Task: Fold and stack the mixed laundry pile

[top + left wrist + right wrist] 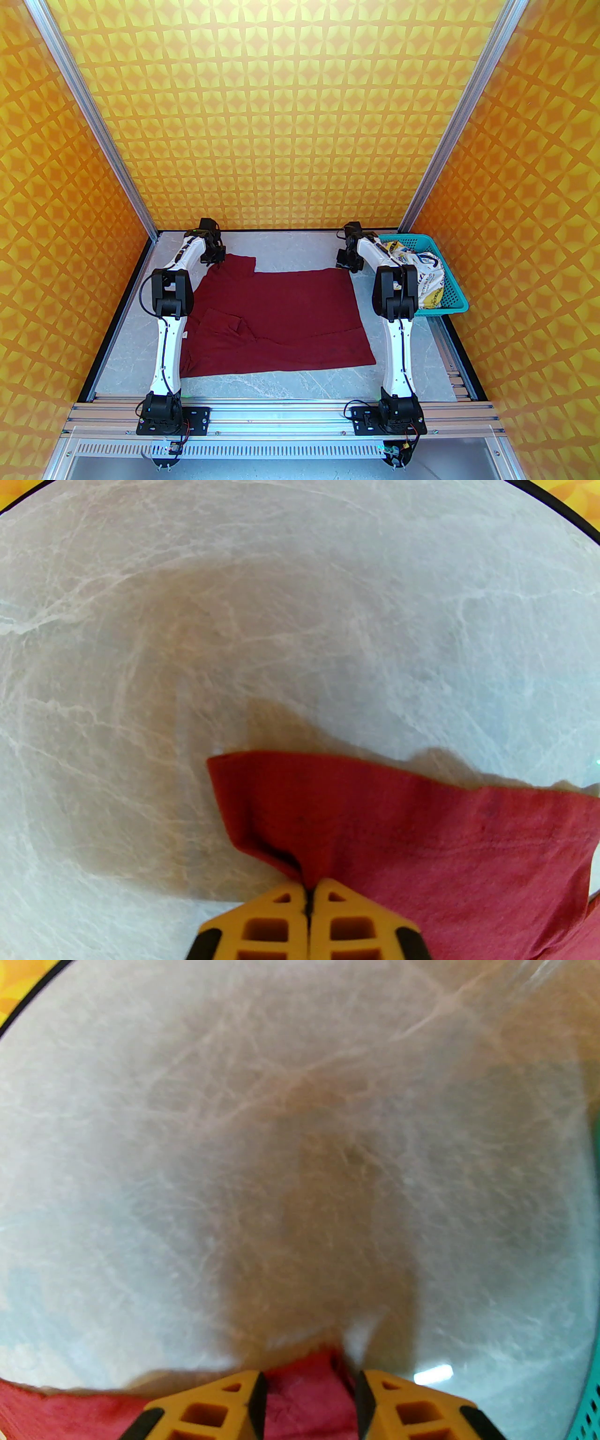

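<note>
**Clerk:** Red cloth first. Item one?

**Checker:** Dark red T-shirt (281, 318), one. It is spread across the middle of the table (300, 384), between the two arms. The right part lies flat. The near-left part is rumpled, with a flap of cloth turned over onto the body.

**Clerk:** Hold on it?

**Checker:** The left gripper (309, 888) is at the shirt's far-left corner, toward the table's far-left corner. Its fingers are pressed together, pinching a fold of the red cloth. The right gripper (311, 1382) is at the shirt's far-right corner, low over the table. Its fingers are spread, with red cloth bunched in the gap between them.

**Clerk:** Item two?

**Checker:** White printed garment (424, 276), one, with blue, mustard and black graphics. It is crumpled in a heap inside the teal basket (457, 300).

**Clerk:** Basket location?

**Checker:** Far-right corner of the table, just beside the right arm's elbow. The marbled table top shows bare between the basket and the red shirt.
</note>
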Robot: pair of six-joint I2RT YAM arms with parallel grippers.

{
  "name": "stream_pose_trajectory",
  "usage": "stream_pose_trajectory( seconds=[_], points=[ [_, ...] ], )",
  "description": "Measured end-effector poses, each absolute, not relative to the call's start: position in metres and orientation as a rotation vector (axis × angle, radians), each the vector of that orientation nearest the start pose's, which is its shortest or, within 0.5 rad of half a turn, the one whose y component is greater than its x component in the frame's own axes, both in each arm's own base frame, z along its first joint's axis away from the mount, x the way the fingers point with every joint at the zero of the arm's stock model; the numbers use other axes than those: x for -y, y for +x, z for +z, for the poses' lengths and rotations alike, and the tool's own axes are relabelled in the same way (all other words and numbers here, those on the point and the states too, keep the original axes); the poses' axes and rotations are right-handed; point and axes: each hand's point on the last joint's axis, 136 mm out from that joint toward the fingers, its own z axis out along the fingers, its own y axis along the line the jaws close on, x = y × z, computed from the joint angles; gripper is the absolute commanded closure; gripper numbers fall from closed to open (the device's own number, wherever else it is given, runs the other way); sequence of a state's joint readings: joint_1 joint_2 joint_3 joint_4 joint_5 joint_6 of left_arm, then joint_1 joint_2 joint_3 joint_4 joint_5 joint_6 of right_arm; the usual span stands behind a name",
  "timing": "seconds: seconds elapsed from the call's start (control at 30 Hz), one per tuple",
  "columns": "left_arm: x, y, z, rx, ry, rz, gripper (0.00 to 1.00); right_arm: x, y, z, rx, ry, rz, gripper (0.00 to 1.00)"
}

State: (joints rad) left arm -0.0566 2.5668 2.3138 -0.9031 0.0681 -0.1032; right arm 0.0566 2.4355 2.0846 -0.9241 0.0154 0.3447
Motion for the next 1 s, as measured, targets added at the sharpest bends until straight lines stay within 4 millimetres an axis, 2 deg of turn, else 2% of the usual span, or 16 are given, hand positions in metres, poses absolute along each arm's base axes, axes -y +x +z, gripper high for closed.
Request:
stream_pose_trajectory(
  seconds=[0.23, 0.37, 0.57, 0.67, 0.9, 1.0],
  points=[
    [0.049, 0.586, 0.03, -2.71, -0.041, -0.244, 1.0, -0.028, 0.548, 0.022, -2.817, 0.399, 0.061, 0.88],
    [0.049, 0.581, 0.038, -2.681, -0.041, -0.311, 1.0, -0.028, 0.547, 0.022, -2.825, 0.39, 0.058, 1.0],
    [0.055, 0.576, 0.064, -2.595, -0.003, -0.412, 1.0, -0.028, 0.544, 0.023, -2.833, 0.39, 0.057, 1.0],
    [0.059, 0.567, 0.077, -2.548, 0.019, -0.467, 1.0, -0.028, 0.534, 0.024, -2.847, 0.391, 0.059, 1.0],
    [0.063, 0.541, 0.111, -2.395, 0.063, -0.575, 1.0, -0.03, 0.522, 0.055, -2.812, 0.383, 0.088, 1.0],
    [0.063, 0.532, 0.12, -2.347, 0.075, -0.597, 1.0, -0.031, 0.519, 0.07, -2.78, 0.377, 0.104, 1.0]
  ],
)
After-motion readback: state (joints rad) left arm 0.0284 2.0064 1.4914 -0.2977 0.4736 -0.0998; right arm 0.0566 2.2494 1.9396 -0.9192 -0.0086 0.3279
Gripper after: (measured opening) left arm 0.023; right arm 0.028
